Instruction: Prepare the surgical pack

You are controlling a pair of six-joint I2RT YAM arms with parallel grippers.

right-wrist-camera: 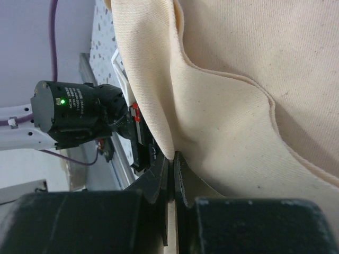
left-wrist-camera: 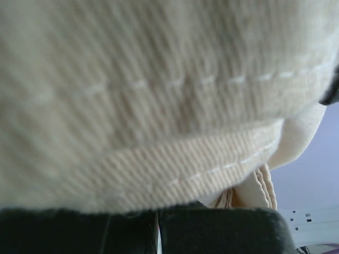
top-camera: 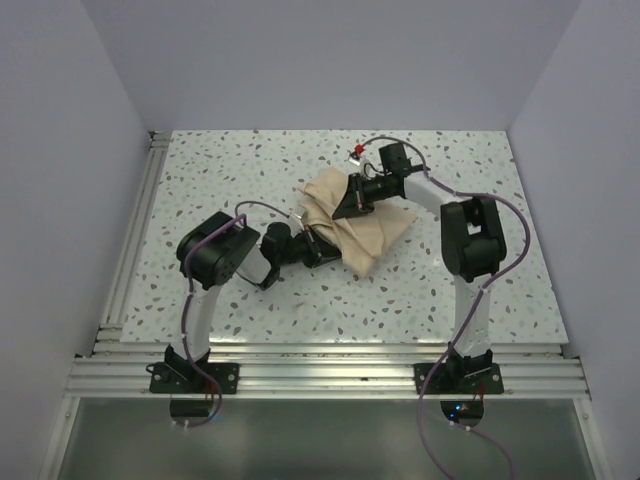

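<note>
Speckled white bench (top-camera: 200,180), bunched tan cloth surgical pack (top-camera: 378,238) at its centre, long axis eleven-to-five, left end effector (top-camera: 318,246) clamped on its eight o'clock edge, right end effector (top-camera: 351,200) pinching the twelve o'clock fold.

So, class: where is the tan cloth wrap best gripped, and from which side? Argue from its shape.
Probably grip the stitched hem of the cloth wrap, coming edge-on from its left side, where that edge hangs free. The hem is a thin doubled band closed jaws can pinch; the puffy middle offers no edge. The right gripper pinches a fold likewise.
</note>
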